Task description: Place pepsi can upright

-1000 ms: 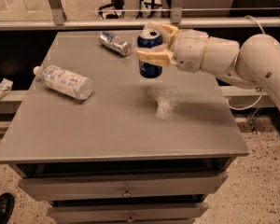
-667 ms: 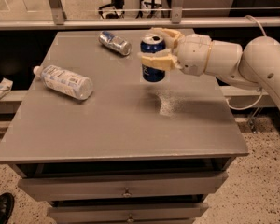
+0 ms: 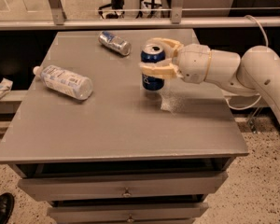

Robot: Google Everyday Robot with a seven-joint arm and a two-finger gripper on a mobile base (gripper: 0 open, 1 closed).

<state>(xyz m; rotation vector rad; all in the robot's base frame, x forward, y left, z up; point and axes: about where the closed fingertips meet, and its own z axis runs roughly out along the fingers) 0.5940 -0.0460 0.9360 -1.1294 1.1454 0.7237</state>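
Note:
The pepsi can (image 3: 152,76) is dark blue with a silver top and stands upright near the middle of the grey table (image 3: 116,134), slightly to the right. Its bottom is at or just above the tabletop; I cannot tell which. My gripper (image 3: 155,57) reaches in from the right and is shut on the can's upper part. One cream finger (image 3: 167,43) is behind the can and the other (image 3: 155,69) crosses its front. The can's logo side is partly hidden.
A clear plastic water bottle (image 3: 64,81) lies on its side at the table's left. A silver-grey can (image 3: 115,43) lies at the back centre. A pale patch (image 3: 171,104) marks the tabletop right of the pepsi can. Drawers sit below the front edge; a railing runs behind.
My gripper has lowered the pepsi can from well above the table down towards the tabletop, keeping it upright. The bottle and the silver can have not moved.

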